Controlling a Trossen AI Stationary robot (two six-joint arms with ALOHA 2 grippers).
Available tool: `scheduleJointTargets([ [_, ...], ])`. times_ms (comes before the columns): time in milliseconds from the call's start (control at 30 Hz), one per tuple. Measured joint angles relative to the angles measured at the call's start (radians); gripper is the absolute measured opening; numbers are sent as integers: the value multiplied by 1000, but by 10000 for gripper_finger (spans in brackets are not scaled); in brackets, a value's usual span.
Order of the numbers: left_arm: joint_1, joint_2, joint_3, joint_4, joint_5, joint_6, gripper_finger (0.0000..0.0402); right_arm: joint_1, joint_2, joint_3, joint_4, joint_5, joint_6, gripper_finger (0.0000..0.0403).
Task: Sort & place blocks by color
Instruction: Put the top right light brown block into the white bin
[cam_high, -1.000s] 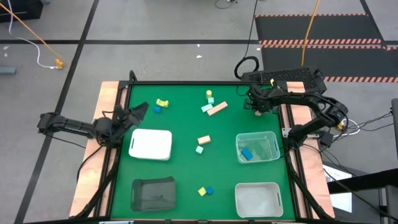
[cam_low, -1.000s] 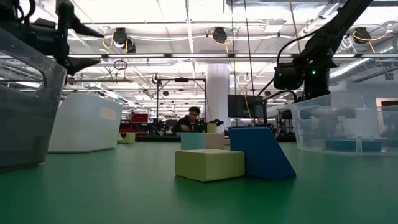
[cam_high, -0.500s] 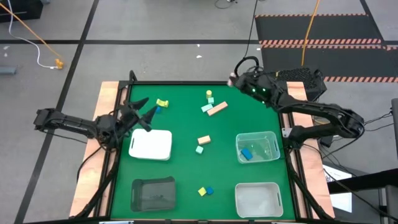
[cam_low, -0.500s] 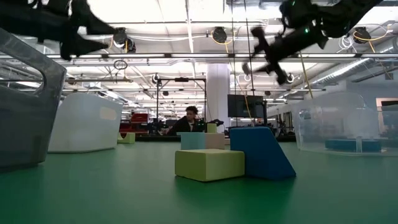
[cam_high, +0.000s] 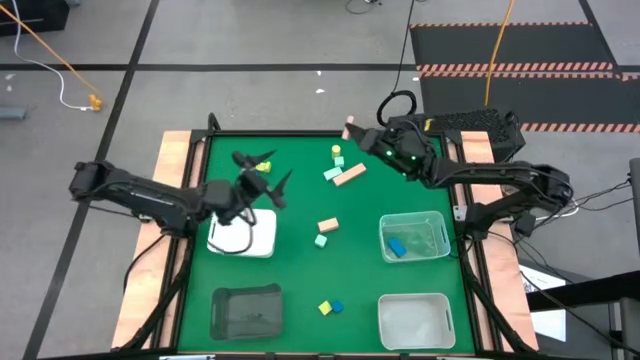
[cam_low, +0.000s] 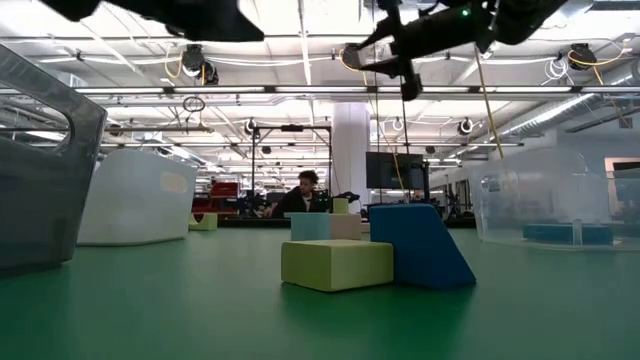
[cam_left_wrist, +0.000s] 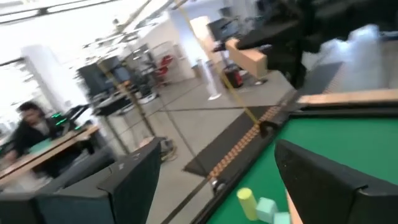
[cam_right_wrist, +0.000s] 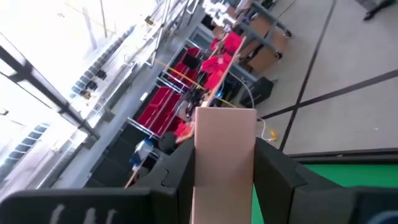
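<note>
R end effector is up over the far edge of the green surface, fingers clamped on a salmon pink block. L end effector hangs above the white tray, fingers spread, holding nothing. Progress approx: one blue block sits in the clear bin; other blocks still loose mid-surface, so most sorting is left.

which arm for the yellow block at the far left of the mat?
Left. The left gripper hangs open right above the yellow block, by the white tray. The right gripper is raised at the mat's far edge, shut on a pink block, so it looks busy.
</note>
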Motion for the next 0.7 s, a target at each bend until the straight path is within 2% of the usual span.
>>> scheduleJointTargets([
  [100,31,87,71,45,-36,3,312,20,49,50,0,-21,-1,109],
  [367,64,263,251,56,-36,13,312,68,163,173,1,-113,10,109],
  [500,49,294,306,54,-34,1,312,73,174,199,-8,-131,9,109],
  [700,40,292,330,49,33,-88,312,78,174,199,9,-133,7,109],
])
